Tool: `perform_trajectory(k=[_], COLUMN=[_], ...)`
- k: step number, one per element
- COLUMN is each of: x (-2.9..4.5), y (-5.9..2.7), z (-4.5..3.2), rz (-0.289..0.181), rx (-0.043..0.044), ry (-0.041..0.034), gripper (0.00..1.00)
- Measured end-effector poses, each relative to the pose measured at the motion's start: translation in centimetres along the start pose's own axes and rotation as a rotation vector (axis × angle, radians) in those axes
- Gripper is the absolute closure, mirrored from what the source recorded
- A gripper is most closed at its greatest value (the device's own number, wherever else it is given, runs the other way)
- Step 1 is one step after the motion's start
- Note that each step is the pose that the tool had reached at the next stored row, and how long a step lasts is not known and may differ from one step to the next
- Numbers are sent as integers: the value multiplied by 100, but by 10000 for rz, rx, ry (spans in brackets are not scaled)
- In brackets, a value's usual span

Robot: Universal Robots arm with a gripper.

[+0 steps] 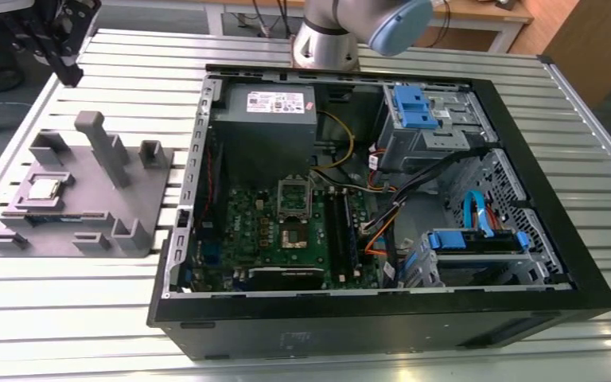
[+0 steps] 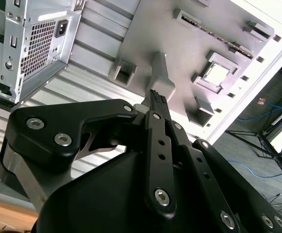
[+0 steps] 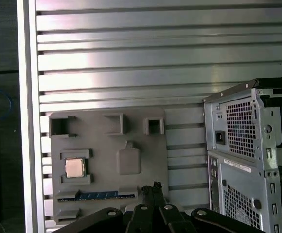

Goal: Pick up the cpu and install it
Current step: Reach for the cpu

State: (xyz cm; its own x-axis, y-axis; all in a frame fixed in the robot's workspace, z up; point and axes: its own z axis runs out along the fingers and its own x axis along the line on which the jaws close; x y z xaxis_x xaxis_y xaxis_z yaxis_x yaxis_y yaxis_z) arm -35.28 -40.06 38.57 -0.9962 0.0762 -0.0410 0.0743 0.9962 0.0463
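Note:
The cpu (image 1: pixel 44 189) is a small silvery square chip lying flat in a recess of the grey plastic block (image 1: pixel 125 199), on the exterior view's left. It also shows as the cpu (image 3: pixel 75 168) in the first wrist view and the cpu (image 2: pixel 215 74) in the second wrist view. My gripper (image 1: pixel 69 76) hangs high above the table, beyond the block's far edge and well apart from the chip. Its fingers are shut together with nothing between them, seen at the gripper (image 2: pixel 154 96) and the gripper (image 3: pixel 155 186). The green motherboard (image 1: pixel 252 239) with its socket (image 1: pixel 292 235) lies inside the open computer case.
The black computer case (image 1: pixel 560 239) takes up the middle and the exterior view's right of the slatted metal table (image 1: pixel 125 87). Upright posts (image 1: pixel 95 135) rise from the grey block. A power supply (image 1: pixel 268 111), blue drive brackets (image 1: pixel 417 107) and cables crowd the case around the board.

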Motion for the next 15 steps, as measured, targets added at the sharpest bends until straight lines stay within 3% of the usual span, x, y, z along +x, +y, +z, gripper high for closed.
perform_trajectory(k=[15], x=[323], y=[-45], z=[79], rz=[0], rx=[1], ry=[0], gripper=[89])
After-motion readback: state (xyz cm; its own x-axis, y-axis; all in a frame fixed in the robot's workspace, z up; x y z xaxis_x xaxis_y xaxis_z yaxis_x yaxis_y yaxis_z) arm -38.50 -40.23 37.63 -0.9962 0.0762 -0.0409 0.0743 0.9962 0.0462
